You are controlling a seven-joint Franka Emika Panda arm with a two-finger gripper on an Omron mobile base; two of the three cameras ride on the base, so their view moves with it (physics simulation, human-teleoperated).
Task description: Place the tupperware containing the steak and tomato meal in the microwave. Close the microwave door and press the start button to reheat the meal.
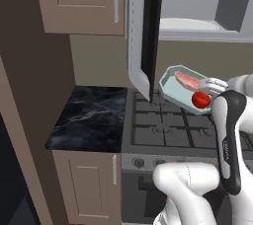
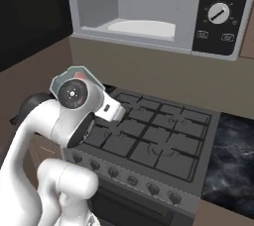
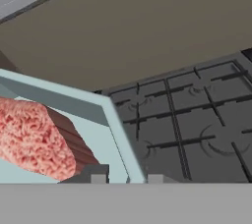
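One gripper (image 3: 127, 179) pinches the near rim of the tupperware (image 1: 174, 89), held up over the stove (image 2: 158, 138). The open microwave (image 2: 124, 9) sits higher and farther back, so the tray must go up.

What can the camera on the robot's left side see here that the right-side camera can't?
The left base view alone shows the steak and tomato lying in the tupperware, plus the open microwave door seen edge-on. The right base view alone shows the microwave cavity straight on, with its dial panel. Both show the stove, the arm, and the tray lifted above the burners.
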